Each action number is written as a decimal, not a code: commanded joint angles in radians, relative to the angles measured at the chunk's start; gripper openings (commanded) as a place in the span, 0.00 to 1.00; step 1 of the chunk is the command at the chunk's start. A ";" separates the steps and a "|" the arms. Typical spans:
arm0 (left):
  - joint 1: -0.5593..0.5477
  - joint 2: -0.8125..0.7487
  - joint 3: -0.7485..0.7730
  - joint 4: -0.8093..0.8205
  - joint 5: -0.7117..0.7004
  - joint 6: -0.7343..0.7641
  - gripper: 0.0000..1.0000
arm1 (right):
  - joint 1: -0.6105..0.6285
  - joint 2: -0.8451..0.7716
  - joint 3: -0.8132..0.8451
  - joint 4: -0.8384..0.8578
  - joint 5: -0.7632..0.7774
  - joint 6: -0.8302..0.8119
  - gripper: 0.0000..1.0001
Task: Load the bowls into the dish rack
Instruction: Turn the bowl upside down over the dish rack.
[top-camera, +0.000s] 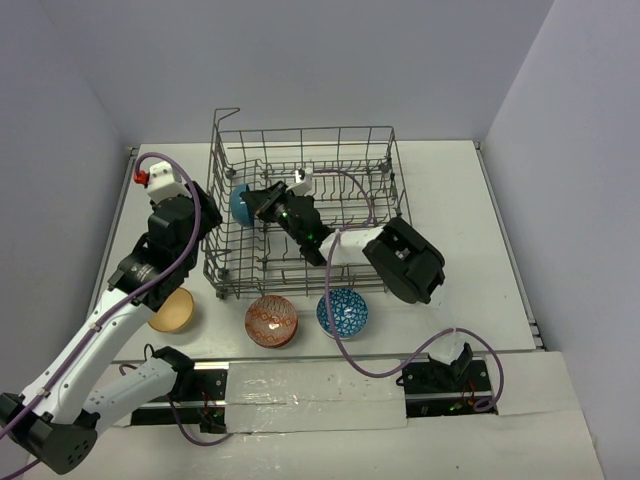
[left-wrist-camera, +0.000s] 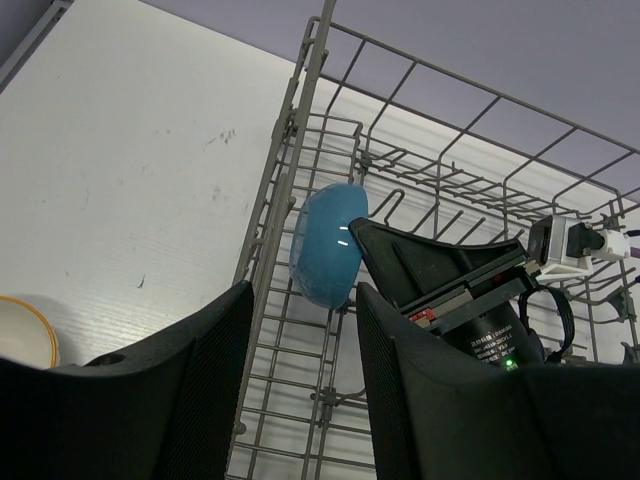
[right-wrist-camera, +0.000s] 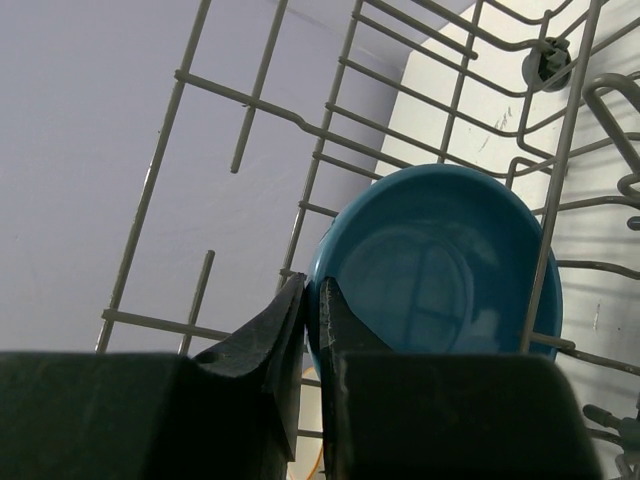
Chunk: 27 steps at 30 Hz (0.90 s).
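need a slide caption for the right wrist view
Right gripper pinches the rim of the blue bowl, standing on edge inside the dish rack.

Grey rack (top-camera: 300, 150); plain blue bowl (top-camera: 239, 204); red bowl (top-camera: 271, 320), seemingly wavy-lined.

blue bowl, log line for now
right gripper: shut on blue bowl rim | bowl: on edge in dish rack | left gripper: open
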 joint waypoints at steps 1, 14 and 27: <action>0.003 0.000 0.001 0.029 0.013 0.000 0.51 | -0.024 -0.055 -0.027 -0.049 0.026 -0.052 0.16; 0.003 0.006 -0.001 0.029 0.022 0.000 0.50 | -0.041 -0.061 -0.056 -0.052 -0.008 -0.052 0.29; 0.003 0.017 0.001 0.027 0.027 0.000 0.49 | -0.050 -0.043 -0.059 -0.046 -0.045 -0.040 0.35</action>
